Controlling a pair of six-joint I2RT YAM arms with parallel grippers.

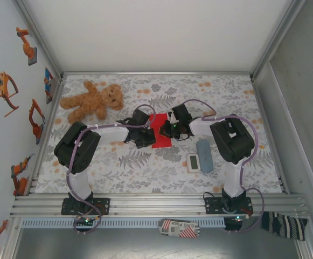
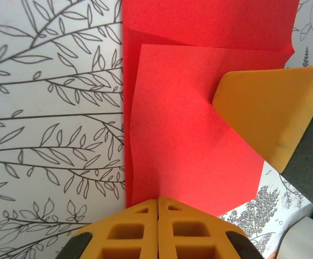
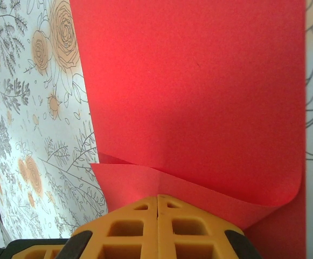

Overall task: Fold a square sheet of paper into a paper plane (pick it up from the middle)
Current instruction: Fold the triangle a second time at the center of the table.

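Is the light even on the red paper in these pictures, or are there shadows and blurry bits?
Top external view: even light, the red paper sharp but small. Left wrist view: paper bright, only thin shadow lines along its folded edges. Right wrist view: a broad soft shadow dims the sheet's lower middle.

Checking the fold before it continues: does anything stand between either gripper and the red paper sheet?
Nothing visible does. The left gripper and right gripper, both shut, have their tips right at the square sheet of paper, with no other object between. Whether either pinches it is unclear.
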